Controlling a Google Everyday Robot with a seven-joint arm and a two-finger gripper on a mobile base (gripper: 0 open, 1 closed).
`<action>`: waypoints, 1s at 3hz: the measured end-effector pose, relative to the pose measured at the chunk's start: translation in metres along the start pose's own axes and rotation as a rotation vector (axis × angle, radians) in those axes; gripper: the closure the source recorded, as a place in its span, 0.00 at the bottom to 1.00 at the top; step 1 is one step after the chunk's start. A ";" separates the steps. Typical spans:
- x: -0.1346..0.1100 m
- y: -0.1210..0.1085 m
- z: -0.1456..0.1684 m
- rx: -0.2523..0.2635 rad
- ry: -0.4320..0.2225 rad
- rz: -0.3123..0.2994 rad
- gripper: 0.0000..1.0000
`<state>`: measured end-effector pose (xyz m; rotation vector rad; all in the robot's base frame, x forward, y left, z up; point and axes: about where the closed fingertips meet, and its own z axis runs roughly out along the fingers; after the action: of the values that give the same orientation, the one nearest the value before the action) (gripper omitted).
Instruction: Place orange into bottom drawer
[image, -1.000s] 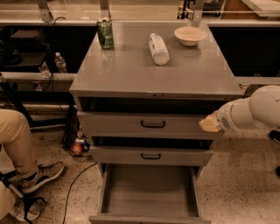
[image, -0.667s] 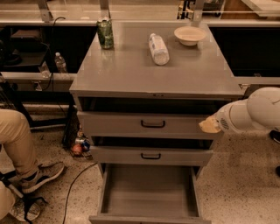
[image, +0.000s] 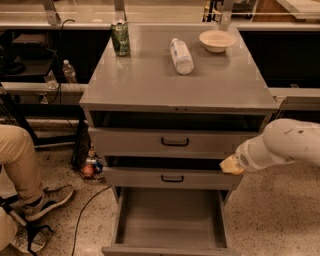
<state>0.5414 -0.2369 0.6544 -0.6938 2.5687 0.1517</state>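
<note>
The bottom drawer is pulled out at the foot of the grey cabinet, and its flat grey floor is bare. The orange shows only partly, held in my gripper. My white arm reaches in from the right. My gripper shows only as a pale yellowish tip at the cabinet's right front corner, level with the middle drawer front and above the right side of the open drawer.
On the cabinet top stand a green can, a lying clear bottle and a cream bowl. A person's leg and shoe are at the left. A small dark red round thing and cables lie on the floor.
My arm has moved down and slightly left, from the level of the top drawer front to the level of the middle one. Nothing else has moved.
</note>
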 end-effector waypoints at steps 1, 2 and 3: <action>0.028 0.011 0.044 -0.049 0.077 0.056 1.00; 0.055 0.028 0.094 -0.124 0.130 0.113 1.00; 0.055 0.028 0.096 -0.126 0.132 0.115 1.00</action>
<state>0.5247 -0.2157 0.5434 -0.6198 2.7458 0.3170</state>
